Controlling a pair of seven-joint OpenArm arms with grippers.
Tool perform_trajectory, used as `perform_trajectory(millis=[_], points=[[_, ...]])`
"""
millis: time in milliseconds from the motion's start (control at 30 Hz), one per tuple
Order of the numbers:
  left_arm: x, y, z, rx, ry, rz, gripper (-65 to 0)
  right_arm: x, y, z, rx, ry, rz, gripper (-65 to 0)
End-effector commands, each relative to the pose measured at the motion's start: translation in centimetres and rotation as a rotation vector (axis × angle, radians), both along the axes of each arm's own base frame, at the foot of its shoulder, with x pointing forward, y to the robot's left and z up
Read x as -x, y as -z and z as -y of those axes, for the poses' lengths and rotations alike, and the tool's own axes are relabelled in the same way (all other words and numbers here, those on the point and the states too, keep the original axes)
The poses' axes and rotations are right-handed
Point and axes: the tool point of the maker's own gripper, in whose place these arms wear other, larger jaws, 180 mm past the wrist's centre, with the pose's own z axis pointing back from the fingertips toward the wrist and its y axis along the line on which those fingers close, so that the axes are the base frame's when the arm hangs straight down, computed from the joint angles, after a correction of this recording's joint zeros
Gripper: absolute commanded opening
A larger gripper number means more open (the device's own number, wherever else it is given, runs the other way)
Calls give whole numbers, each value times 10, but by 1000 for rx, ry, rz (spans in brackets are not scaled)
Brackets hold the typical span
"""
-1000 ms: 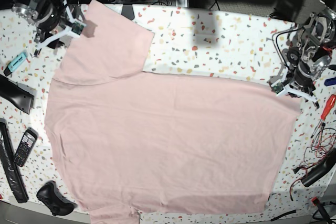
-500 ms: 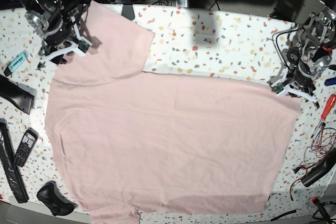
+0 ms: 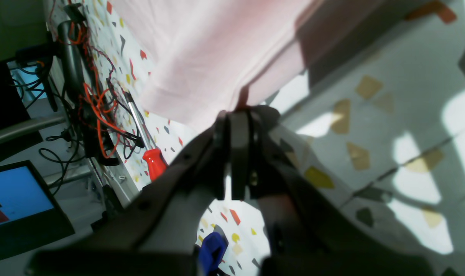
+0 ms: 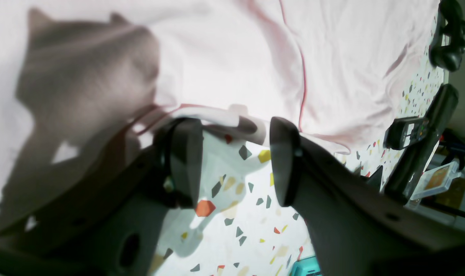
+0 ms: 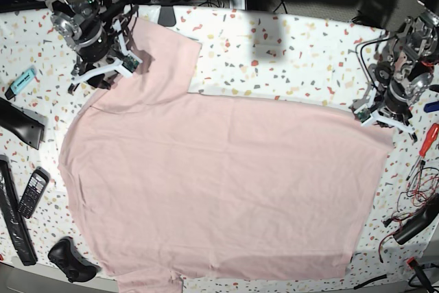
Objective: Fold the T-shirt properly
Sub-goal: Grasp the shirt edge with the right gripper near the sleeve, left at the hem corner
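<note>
On the speckled terrazzo table [image 5: 288, 53], the T-shirt [image 5: 226, 183] lies spread flat with its plain pale pink side up, covering most of the surface from the near edge to the far left corner. At the near edge, the shirt's long side lies on the table, and a dark game controller [image 5: 70, 260] sits just beside the near left corner of the cloth. Further left, a mobile phone [image 5: 32, 192] lies beside a long black bar, both apart from the fabric. On the opposite side, a red-handled screwdriver [image 5: 428, 139] and a bundle of red wires [image 5: 420, 184] lie beyond the cloth's side edge. Midway back on that side, the left gripper [image 5: 376, 116] sits at the far corner of the shirt; in the left wrist view, its jaws are pressed together with a pinch of the pink fabric edge between them. At the far left, one sleeve [image 5: 154, 60] extends toward the back of the table. The right gripper [image 4: 232, 161] is positioned over the outer edge of this sleeve; in the right wrist view, its fingers [image 4: 182, 161] stand wide apart, straddling a raised fold of the hem without clamping it. A turquoise object [image 5: 22, 80] lies left of this arm.
</note>
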Motion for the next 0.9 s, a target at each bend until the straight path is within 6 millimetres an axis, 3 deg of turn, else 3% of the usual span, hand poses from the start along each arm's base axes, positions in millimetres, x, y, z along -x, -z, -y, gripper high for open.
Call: perform_trajectory(millis=[0,200,400,667,867], points=[[7,5,-2,2,-1,-46,-650,-1,-2,3,8,-4,-5,-424],[7,5,-2,3,-1,-47,-650,0,-2,6,24,8,-10,-650],[12,8,-2,36,-54,-70,-650,-7,-9,20,88,27,39,-650],[20,11,-7,54,-95,-98,-650,-20,-41,51,194,62,106,-650],[20,11,-7,52,-96,-99,-650,-25,-56,57,229,63,137,-650]])
